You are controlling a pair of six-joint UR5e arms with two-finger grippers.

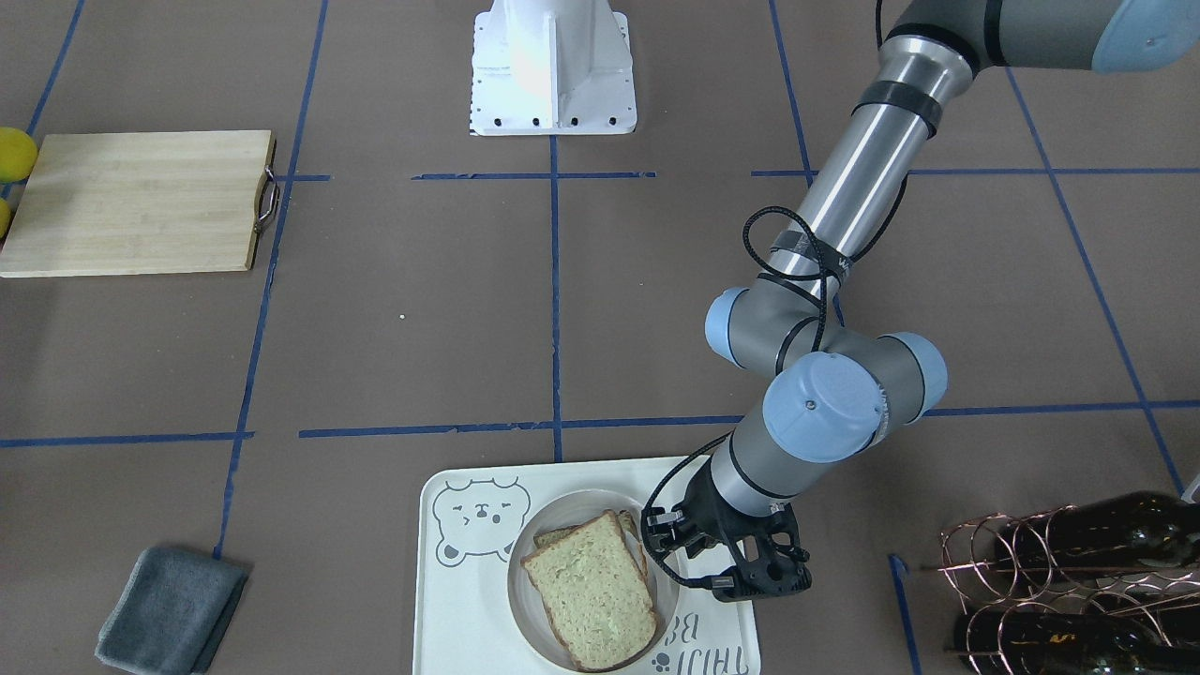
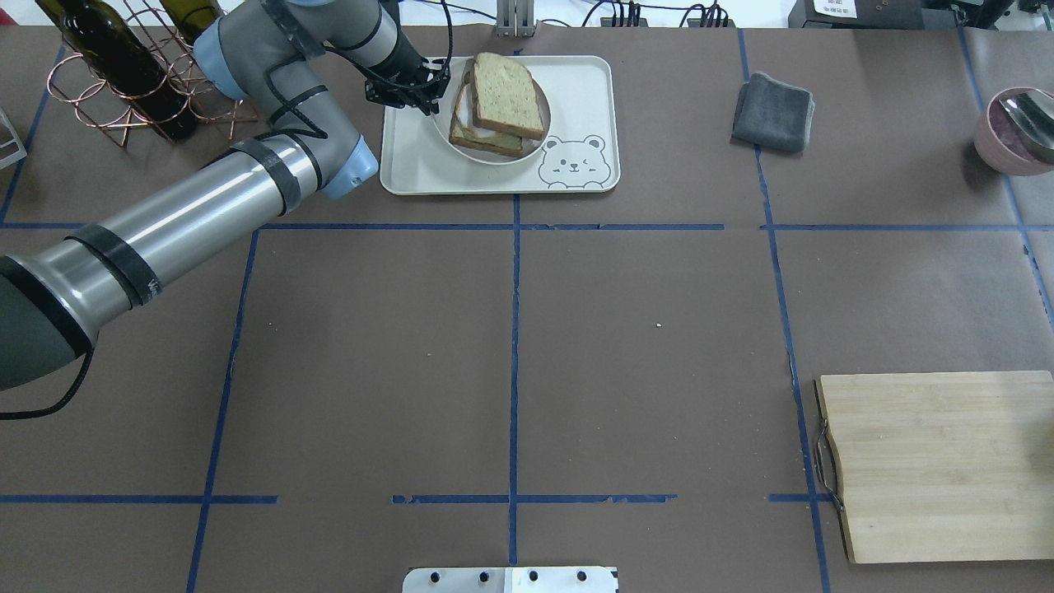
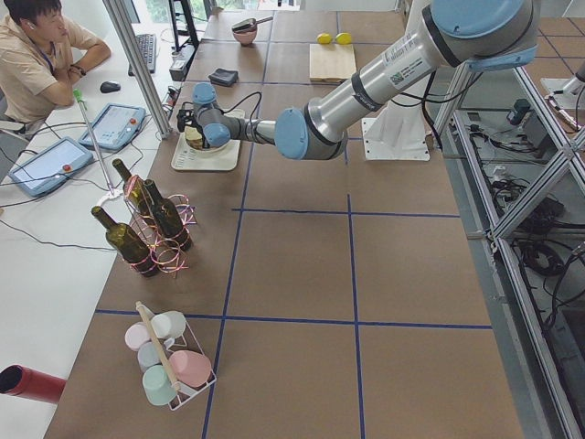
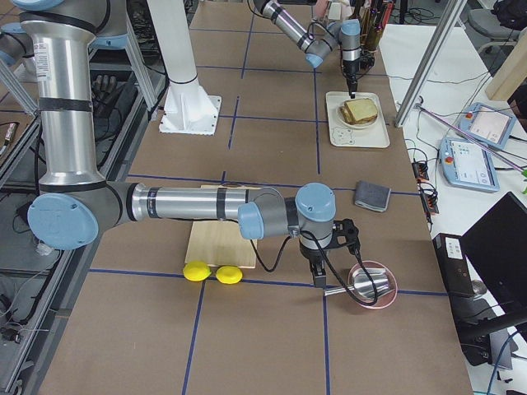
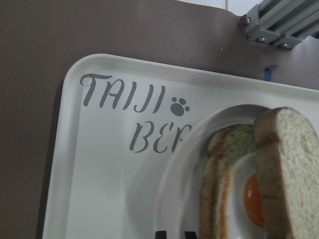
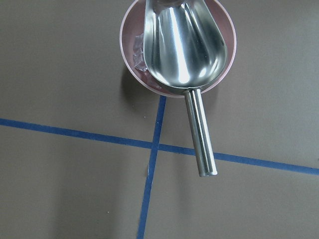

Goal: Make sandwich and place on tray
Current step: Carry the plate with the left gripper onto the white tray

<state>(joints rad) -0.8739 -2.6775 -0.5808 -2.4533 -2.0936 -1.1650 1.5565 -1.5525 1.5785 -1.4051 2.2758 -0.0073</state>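
Note:
The sandwich (image 1: pixel 591 586) lies on a small round white plate (image 1: pixel 514 581) on the white bear tray (image 1: pixel 459 609). The top bread slice sits askew. The left wrist view shows the fried egg (image 5: pixel 244 199) between the slices. My left gripper (image 1: pixel 661 544) is at the plate's edge nearest the wine rack. Its fingertips (image 5: pixel 160 234) stand close together across the plate's rim (image 5: pixel 184 164), partly open. My right gripper (image 4: pixel 319 276) hangs near a pink bowl far from the tray. It is wide open.
A copper rack of wine bottles (image 2: pixel 123 74) stands close beside my left arm. A grey cloth (image 2: pixel 774 111) lies beyond the tray's other end. A wooden cutting board (image 2: pixel 939 461), two lemons (image 4: pixel 212 273) and a pink bowl with a metal scoop (image 6: pixel 174 45) are on my right side.

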